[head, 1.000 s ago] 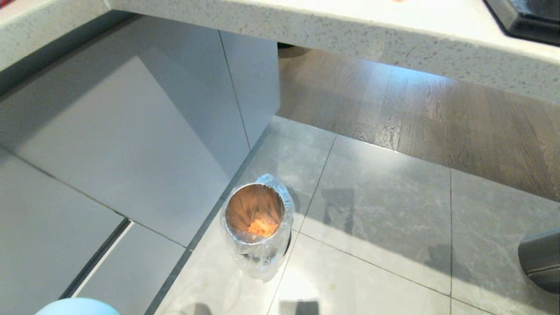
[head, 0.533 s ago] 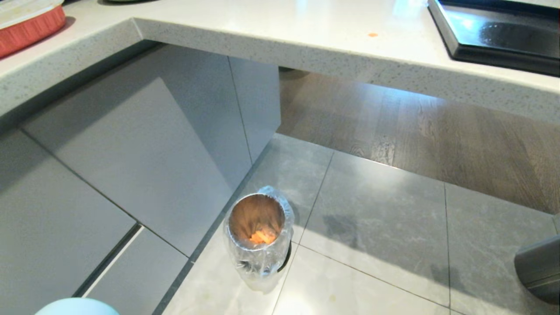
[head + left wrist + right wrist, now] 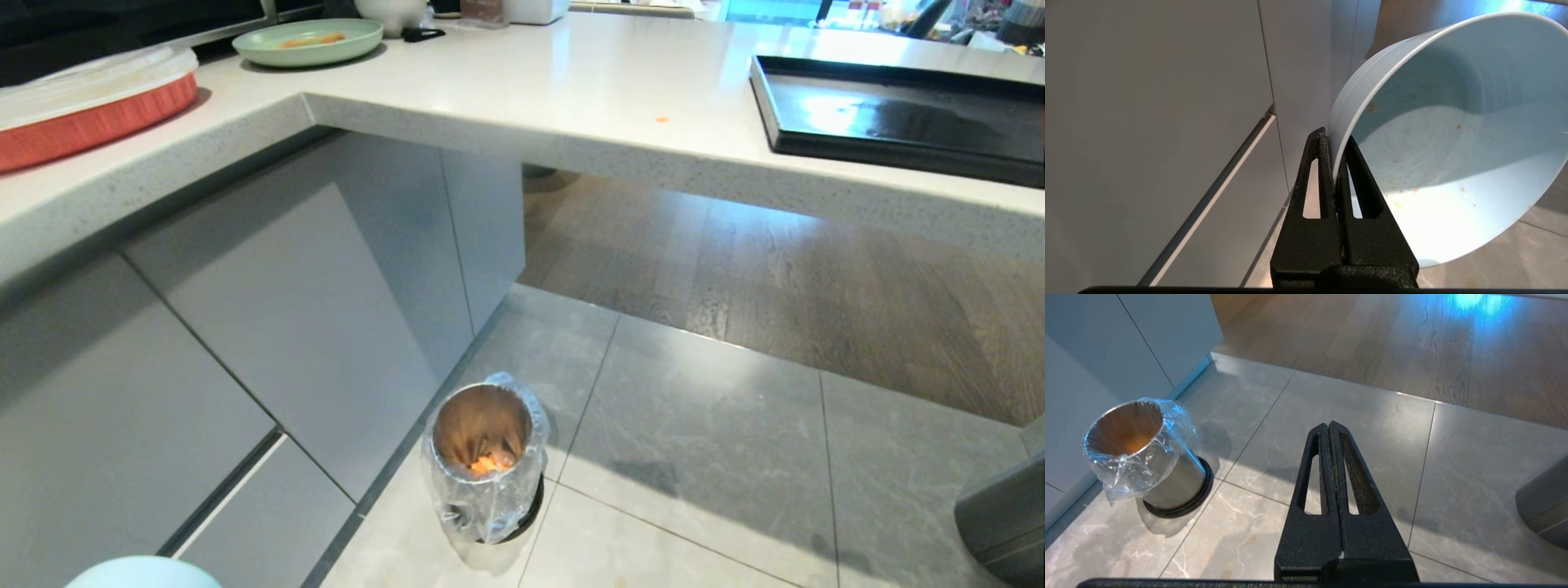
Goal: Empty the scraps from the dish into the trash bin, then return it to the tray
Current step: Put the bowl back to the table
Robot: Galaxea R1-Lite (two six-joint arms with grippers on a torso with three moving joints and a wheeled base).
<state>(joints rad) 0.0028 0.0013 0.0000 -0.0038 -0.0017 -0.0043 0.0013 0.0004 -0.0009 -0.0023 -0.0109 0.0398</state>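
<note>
Pinching the dish [image 3: 1445,134] by its rim, my left gripper [image 3: 1334,163] carries it tilted and empty but for smears, since the scraps [image 3: 487,464] already lie in the trash bin [image 3: 483,457] on the floor. My right gripper [image 3: 1329,457] hangs closed on nothing. Up on the counter the tray [image 3: 898,122] waits for the dish.

The left gripper [image 3: 1334,163] is made of matte black plastic. Each finger [image 3: 1312,183] is shaped as a long tapering wedge pierced by a narrow slot. Scuffed, dusty inner edges are seen. The right gripper [image 3: 1329,453] is built alike, its fingers [image 3: 1351,477] slotted, with a tiny white fleck at the base.
</note>
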